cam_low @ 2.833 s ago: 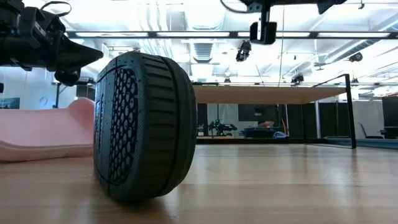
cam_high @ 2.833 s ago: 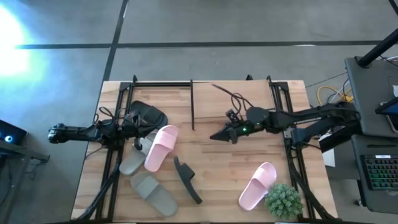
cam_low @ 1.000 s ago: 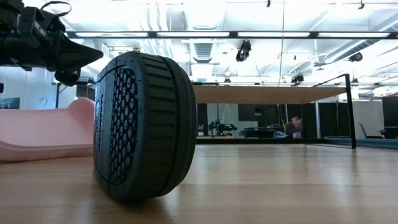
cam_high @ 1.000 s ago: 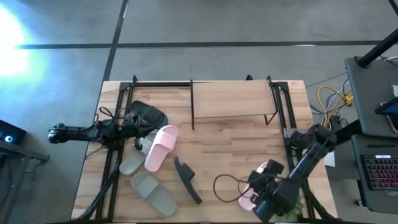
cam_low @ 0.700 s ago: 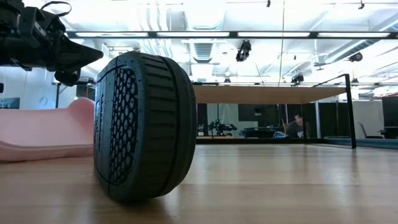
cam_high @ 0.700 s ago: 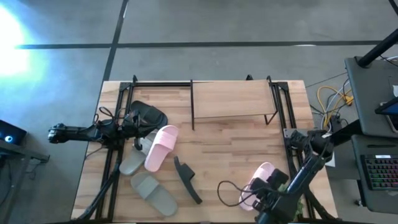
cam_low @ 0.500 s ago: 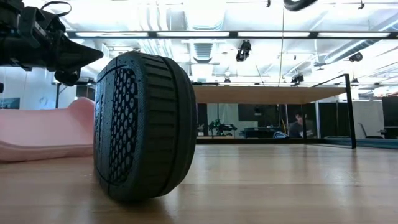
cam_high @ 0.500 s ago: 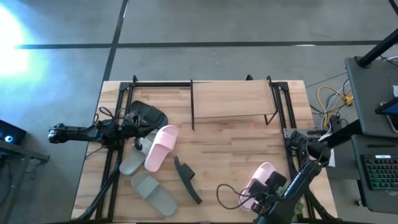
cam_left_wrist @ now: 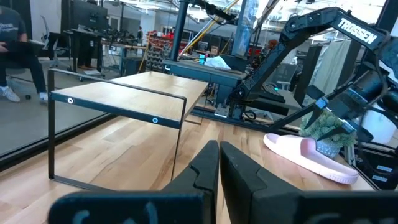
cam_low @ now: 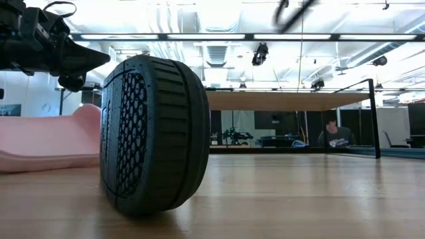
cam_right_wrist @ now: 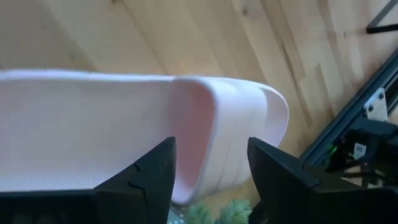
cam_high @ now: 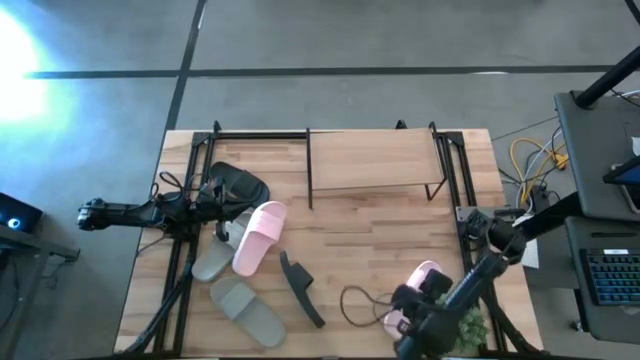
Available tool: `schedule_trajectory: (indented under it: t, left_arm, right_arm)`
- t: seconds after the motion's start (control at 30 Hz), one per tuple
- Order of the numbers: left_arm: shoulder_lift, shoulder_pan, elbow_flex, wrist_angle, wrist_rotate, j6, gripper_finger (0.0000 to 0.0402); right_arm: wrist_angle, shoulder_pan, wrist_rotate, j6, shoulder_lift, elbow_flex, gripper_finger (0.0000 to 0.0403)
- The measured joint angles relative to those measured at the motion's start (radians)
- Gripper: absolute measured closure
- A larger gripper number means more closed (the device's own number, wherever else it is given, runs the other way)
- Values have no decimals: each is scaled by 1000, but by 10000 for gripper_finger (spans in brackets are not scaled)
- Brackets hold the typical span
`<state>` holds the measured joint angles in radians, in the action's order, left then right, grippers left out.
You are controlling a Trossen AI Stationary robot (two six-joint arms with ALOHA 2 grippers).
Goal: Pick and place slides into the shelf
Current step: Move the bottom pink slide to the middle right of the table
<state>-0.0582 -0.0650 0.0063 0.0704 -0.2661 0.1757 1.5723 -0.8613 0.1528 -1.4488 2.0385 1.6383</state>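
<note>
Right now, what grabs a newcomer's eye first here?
The black slide standing on edge fills the low view, tread facing the camera. On the table's near right, the right gripper hangs open just over a pink slide, beside a small green plant. The shelf at the far edge holds nothing yet, while the left gripper, shut, waits over the slides heaped on the left.

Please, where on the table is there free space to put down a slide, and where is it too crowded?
Free: the shelf board, and the wood between it and the upright black slide. Crowded: the left side, around the pink slide and grey slides.
</note>
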Motion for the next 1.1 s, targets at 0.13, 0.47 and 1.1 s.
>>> schedule_trajectory:
  t: [0.13, 0.47, 1.1]
  left_arm:
    - [0, 0, 0, 0, 0, 0, 401]
    - [0, 0, 0, 0, 0, 0, 401]
    - [0, 0, 0, 0, 0, 0, 401]
  right_arm:
    - [-9, 43, -2, 103, -4, -11, 211]
    - [-10, 57, -3, 166, -4, -52, 211]
    - [-92, 81, -102, 126, -5, -244, 244]
